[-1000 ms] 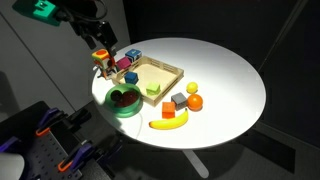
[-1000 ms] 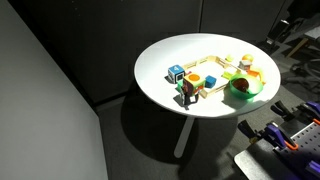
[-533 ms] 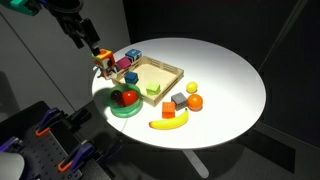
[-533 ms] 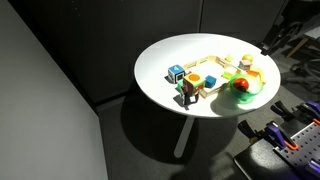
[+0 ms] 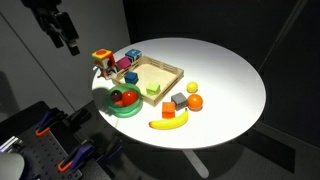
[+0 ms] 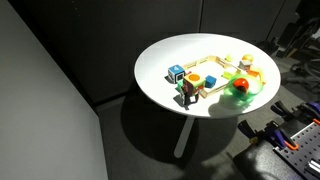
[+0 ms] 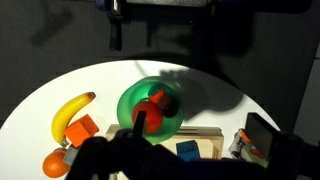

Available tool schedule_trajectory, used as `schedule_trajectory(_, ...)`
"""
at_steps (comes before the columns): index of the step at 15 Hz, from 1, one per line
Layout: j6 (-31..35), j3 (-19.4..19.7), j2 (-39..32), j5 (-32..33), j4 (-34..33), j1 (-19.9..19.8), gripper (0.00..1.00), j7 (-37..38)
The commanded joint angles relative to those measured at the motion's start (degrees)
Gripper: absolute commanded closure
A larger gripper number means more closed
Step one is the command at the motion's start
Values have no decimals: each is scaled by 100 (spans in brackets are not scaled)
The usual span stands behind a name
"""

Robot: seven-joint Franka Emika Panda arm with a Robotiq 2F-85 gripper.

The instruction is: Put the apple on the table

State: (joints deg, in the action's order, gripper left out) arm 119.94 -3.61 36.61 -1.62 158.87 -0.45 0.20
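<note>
Claw (image 5: pixel 70 42): fingers apart, empty, raised beyond the table (image 5: pixel 225 80) edge
Apple (image 5: pixel 128 97): inside green bowl (image 5: pixel 116 109) at table edge

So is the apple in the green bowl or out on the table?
In. The red apple sits inside the green bowl, not out on the white table.

The table (image 5: pixel 225 75) top is seen as smooth, matt white; the tray (image 5: pixel 165 63) as pale wood; the green bowl (image 7: pixel 127 103) as glossy plastic.
</note>
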Motion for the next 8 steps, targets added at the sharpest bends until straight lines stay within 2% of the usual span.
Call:
schedule_trajectory(1, -99, 73, 72, 51, -7, 75, 0, 43)
schedule_trajectory(8, -224, 72, 224, 51, -4, 75, 0, 44)
